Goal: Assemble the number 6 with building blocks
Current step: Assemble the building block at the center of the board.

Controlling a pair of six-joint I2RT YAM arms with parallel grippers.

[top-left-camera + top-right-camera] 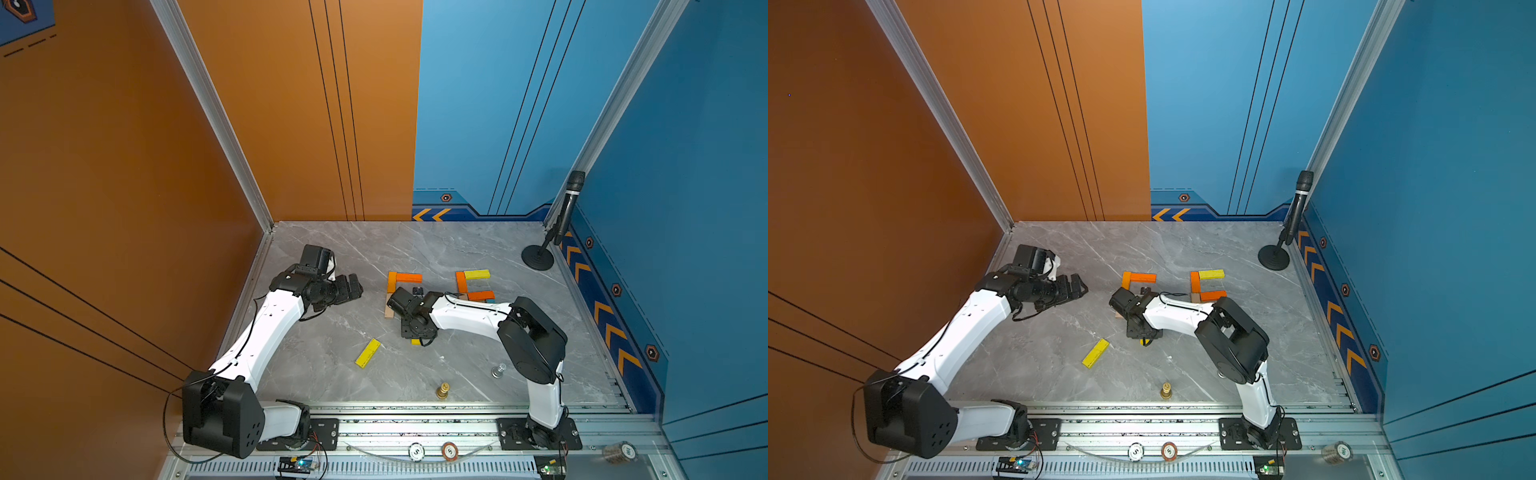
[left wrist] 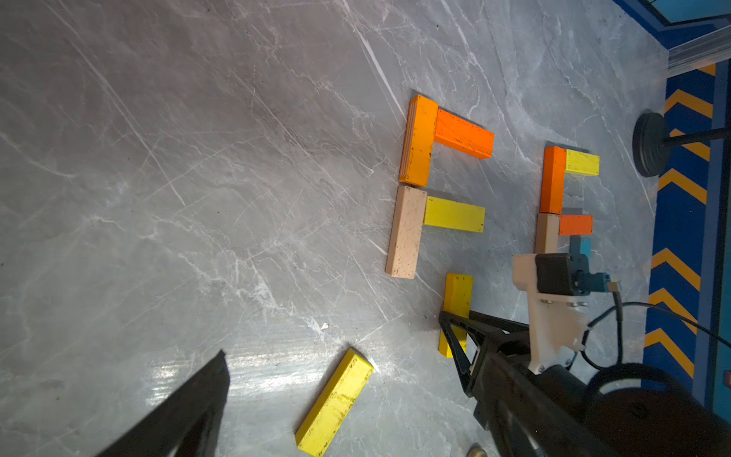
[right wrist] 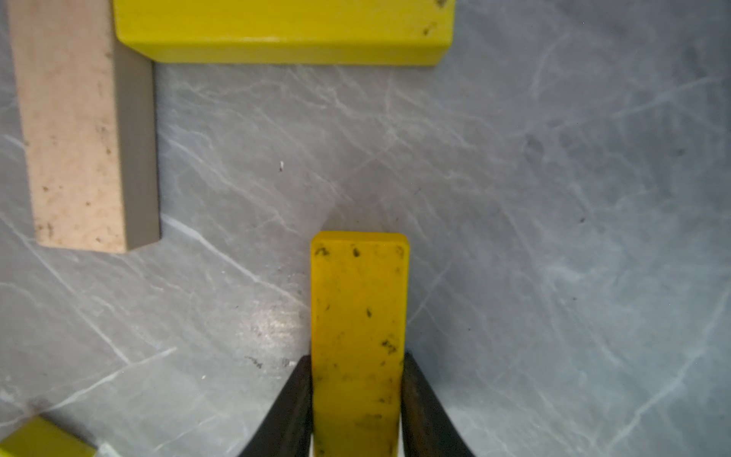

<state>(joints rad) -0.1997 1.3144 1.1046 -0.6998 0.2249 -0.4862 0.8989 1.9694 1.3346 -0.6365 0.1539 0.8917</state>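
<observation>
Two groups of building blocks lie on the grey table. The nearer one is an orange block [image 2: 419, 140], a red-orange block [image 2: 463, 134], a tan block [image 2: 405, 231] and a yellow block [image 2: 454, 213], forming part of the number 6. My right gripper [image 3: 358, 360] is shut on another yellow block [image 3: 358, 308] just below that yellow one, off the tan block's [image 3: 75, 130] end. The farther group [image 1: 473, 286] has orange, yellow, tan and teal blocks. A loose yellow block [image 1: 368, 353] lies alone. My left gripper [image 1: 355, 286] hangs open and empty to the left.
A microphone on a round stand [image 1: 538, 257] occupies the back right corner. A gold piece [image 1: 443, 390] and a silver piece [image 1: 498, 370] stand near the front rail. Walls close the table on three sides.
</observation>
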